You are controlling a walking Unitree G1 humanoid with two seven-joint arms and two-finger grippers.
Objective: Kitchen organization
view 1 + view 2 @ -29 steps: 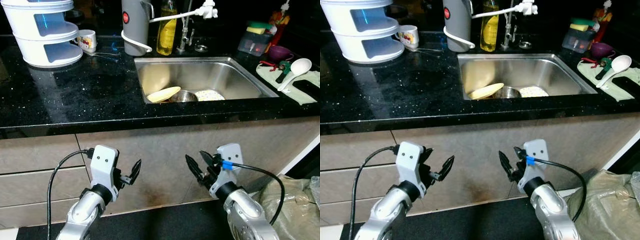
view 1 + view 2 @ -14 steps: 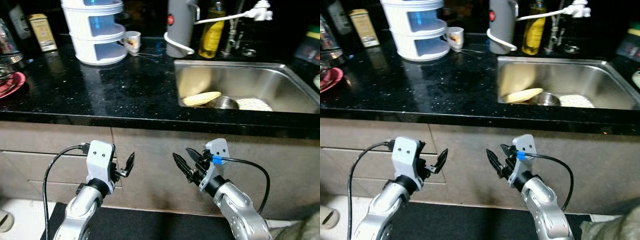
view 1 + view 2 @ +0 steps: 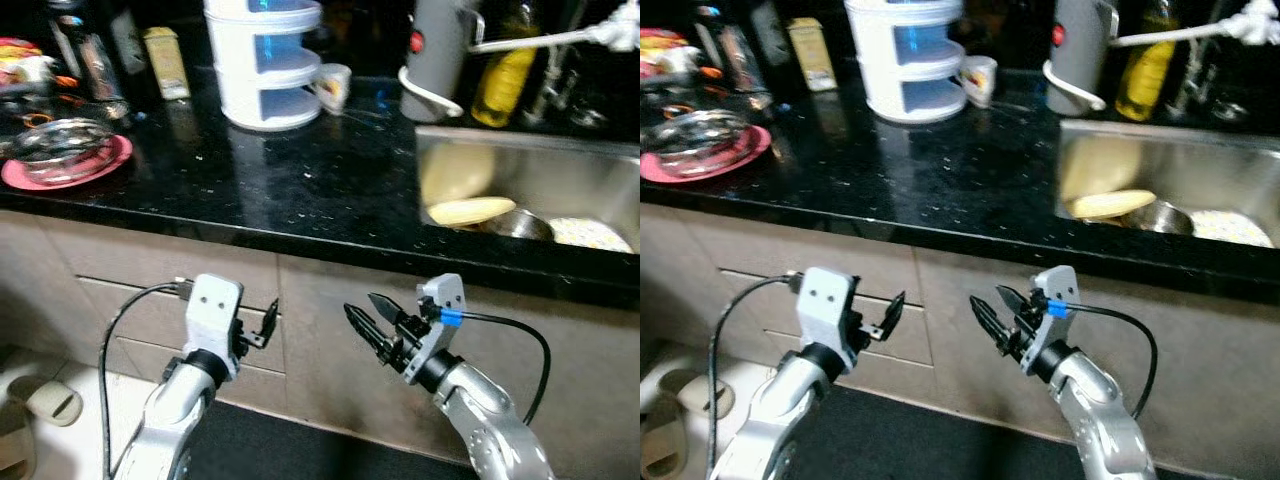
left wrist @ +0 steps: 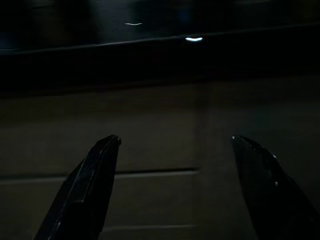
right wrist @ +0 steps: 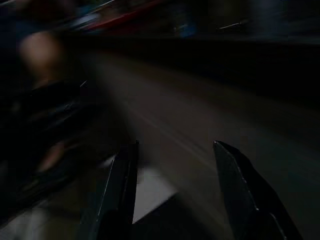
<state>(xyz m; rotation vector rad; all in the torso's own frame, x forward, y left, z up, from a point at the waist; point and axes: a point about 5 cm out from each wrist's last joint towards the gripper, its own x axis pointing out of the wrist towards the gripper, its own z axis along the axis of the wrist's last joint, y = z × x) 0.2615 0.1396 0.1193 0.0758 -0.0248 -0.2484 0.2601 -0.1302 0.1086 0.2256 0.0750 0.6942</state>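
Hanging below the countertop (image 3: 250, 190), both end effectors gape empty.

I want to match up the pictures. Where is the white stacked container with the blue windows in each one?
Left eye view: the white stacked container stands at the top middle, on the black counter.
Right eye view: the container is at the top, slightly left of middle.
Left wrist view: too dark to tell.
Right wrist view: too blurred to tell.
Shared landmark: the grey jug to its right, beside the sink.
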